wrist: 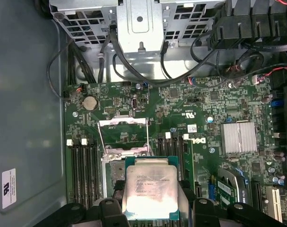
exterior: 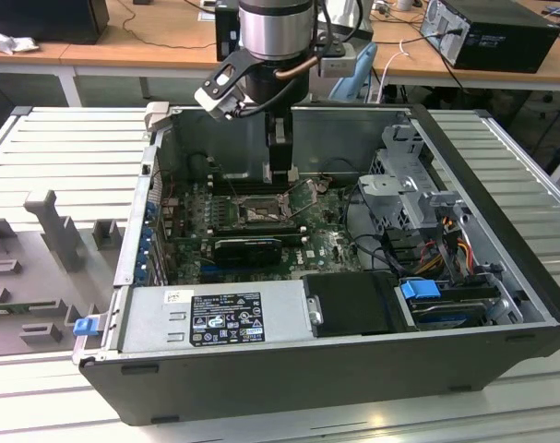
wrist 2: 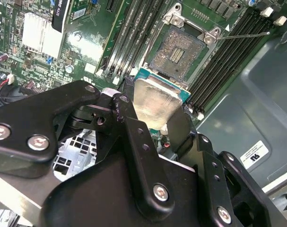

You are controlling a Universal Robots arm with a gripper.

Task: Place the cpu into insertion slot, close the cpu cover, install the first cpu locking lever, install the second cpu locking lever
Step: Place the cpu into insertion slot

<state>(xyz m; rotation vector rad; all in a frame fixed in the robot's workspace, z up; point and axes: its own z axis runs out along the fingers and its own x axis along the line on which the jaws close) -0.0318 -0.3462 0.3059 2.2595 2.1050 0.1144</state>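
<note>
My gripper (wrist 2: 156, 124) is shut on the cpu (wrist 2: 155, 99), a square chip with a pale silver face held by its edges between the black fingers (wrist 2: 129, 118). In the first wrist view the cpu (wrist: 150, 189) hangs just short of the insertion slot (wrist: 112, 171) and hides part of it. The slot (wrist 2: 177, 51) lies bare, dark pin field showing, a little beyond the chip. The cpu cover (wrist: 123, 124) stands swung open as a thin silver frame past the slot. A thin locking lever (wrist 2: 247, 35) sticks out sideways. In the exterior view my gripper (exterior: 280, 173) hovers over the slot (exterior: 261, 214).
Long black memory slots (wrist 2: 129, 35) flank the socket on both sides. A black expansion card (exterior: 247, 247) lies in front of the socket, a finned heatsink (wrist: 238, 138) beside it. The drive cage (exterior: 404, 189) with cables and the power supply (exterior: 215, 318) fill the case's right and front.
</note>
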